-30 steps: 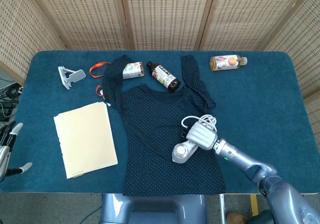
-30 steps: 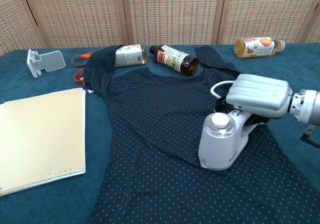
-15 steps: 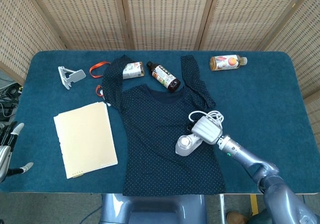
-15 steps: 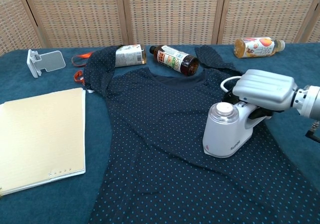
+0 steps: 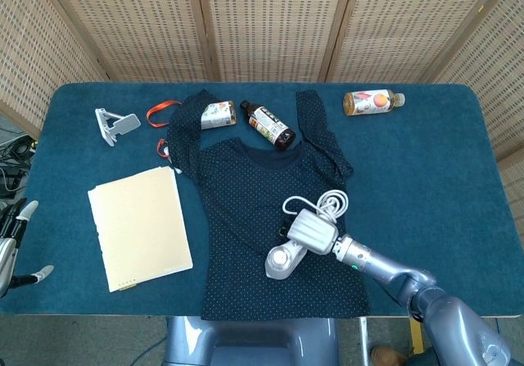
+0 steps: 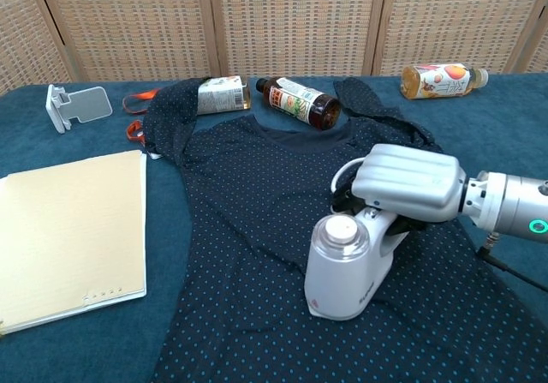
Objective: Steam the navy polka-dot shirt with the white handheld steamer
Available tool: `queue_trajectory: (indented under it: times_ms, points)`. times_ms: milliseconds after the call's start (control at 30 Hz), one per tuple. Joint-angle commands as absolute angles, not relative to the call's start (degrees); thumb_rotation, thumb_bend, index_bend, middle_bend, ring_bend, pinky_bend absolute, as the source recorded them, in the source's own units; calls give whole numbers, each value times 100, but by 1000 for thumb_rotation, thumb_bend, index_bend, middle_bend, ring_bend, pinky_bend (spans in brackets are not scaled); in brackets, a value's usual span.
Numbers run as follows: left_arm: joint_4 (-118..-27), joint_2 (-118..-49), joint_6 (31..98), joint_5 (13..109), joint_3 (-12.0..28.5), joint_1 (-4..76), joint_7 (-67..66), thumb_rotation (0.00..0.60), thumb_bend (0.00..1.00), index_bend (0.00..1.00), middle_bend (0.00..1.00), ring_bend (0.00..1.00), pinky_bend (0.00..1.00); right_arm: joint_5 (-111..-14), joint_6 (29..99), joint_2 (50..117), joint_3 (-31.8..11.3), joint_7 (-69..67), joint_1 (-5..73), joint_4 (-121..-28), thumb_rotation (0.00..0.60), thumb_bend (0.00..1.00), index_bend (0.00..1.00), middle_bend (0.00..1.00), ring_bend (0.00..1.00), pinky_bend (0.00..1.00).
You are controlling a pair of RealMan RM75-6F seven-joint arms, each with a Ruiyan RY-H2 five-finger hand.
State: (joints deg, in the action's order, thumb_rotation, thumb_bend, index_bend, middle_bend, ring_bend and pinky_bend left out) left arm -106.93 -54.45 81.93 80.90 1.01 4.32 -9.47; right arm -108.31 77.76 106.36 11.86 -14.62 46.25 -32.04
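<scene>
white steamer [image 6: 347, 267] in right hand [image 6: 407, 182]

steamer [image 5: 282, 260] | moved left, toward shirt [image 5: 246, 194] hem | with right hand [image 5: 312, 232]

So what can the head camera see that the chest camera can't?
Only the head view shows the left hand, waiting off the table's left edge holding nothing, plus the whole table and the shirt's bottom hem.

Only the chest view shows the steamer's round cap up close.

Both show the navy polka-dot shirt, the white steamer standing on it, the right hand gripping its handle, three bottles, the cream notebook and the grey stand.
</scene>
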Motion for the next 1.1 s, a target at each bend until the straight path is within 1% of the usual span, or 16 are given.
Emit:
queue_trajectory:
  times_ms: [33, 267, 400, 500, 667, 900, 1100]
  points:
    - [-10689, -5444, 8186, 8086, 99, 434, -940, 600, 0, 0, 0, 0, 0, -10958, 7914, 10579, 1188, -1283, 4752, -3515, 600, 1000, 817, 626, 645, 941]
    - [-10663, -5431, 8187, 8098, 100, 433, -883, 600, 0, 0, 0, 0, 0, -11074, 7842, 10350, 1206, -923, 4864, -4245, 600, 1000, 817, 626, 645, 941]
    - [-10657, -5420, 8187, 8101, 97, 429, -864, 600, 0, 0, 0, 0, 0, -11106, 7767, 10282, 1227, -775, 4865, -4445, 600, 1000, 817, 626, 645, 941]
    - [-10659, -5419, 8191, 8121, 88, 425, -861, 600, 0, 0, 0, 0, 0, -11065, 7705, 10238, 1215, -731, 4828, -4430, 600, 1000, 817, 626, 645, 941]
    - [-10637, -5435, 8180, 8104, 88, 427, -869, 600, 0, 0, 0, 0, 0, -10947, 7689, 10149, 1237, -862, 4652, -4150, 600, 1000, 817, 626, 645, 941]
    - [-10673, -5465, 8149, 8130, 77, 452, -956, 600, 0, 0, 0, 0, 0, -10779, 7770, 10002, 1307, -1259, 4282, -3355, 600, 1000, 817, 626, 645, 941]
    - [-10728, -5477, 8148, 8173, 63, 463, -1033, 600, 0, 0, 0, 0, 0, -10550, 7673, 10038, 1220, -1575, 4052, -2647, 600, 1000, 817, 626, 645, 941]
